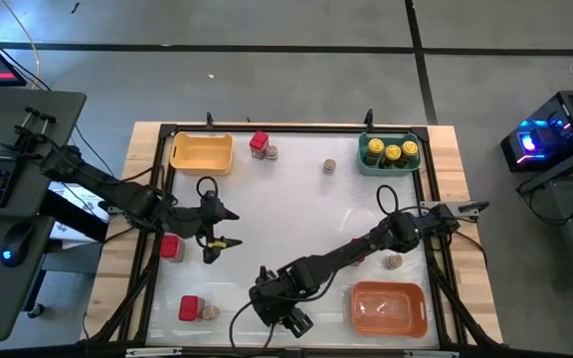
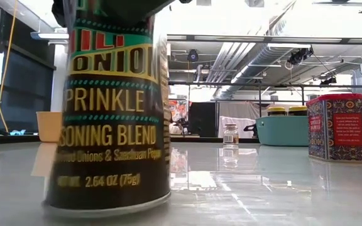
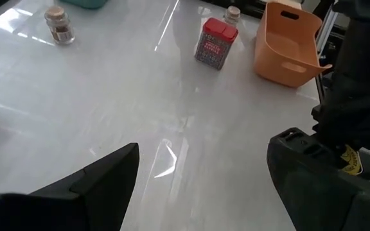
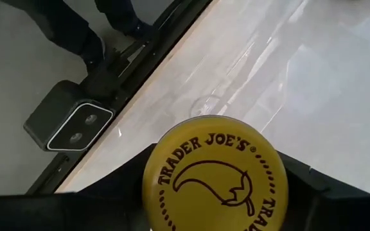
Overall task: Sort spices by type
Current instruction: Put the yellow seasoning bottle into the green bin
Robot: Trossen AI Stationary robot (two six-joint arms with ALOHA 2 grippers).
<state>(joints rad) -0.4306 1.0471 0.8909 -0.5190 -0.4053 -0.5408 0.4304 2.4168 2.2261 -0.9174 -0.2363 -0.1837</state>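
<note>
A tall jar [image 2: 109,113] with a yellow lid [image 4: 214,173] stands by the table's near edge, right in front of the low camera. My right gripper [image 1: 283,310] is shut on its top. My left gripper [image 1: 212,231] hangs open over the left half of the table with nothing between its fingers [image 3: 108,186]. Three more yellow-lidded jars stand in the teal tray [image 1: 390,157] at the far right. Red tins [image 1: 259,142] [image 1: 171,249] [image 1: 189,308] and small grey-brown jars [image 1: 330,166] [image 1: 394,262] [image 1: 209,311] stand scattered on the table. My right gripper has the jar's yellow lid between its two fingers, one on each opposite side of the lid's rim [image 4: 151,176]. The fingers come from above, slanting down from the table's right. The jar stands about upright, its base [image 2: 105,202] on or just at the table top.
A yellow tray [image 1: 202,152] sits at the far left and an orange tray [image 1: 389,306] at the near right. A dark frame rail [image 1: 296,127] runs around the table. The table's middle is bare white surface [image 1: 306,214].
</note>
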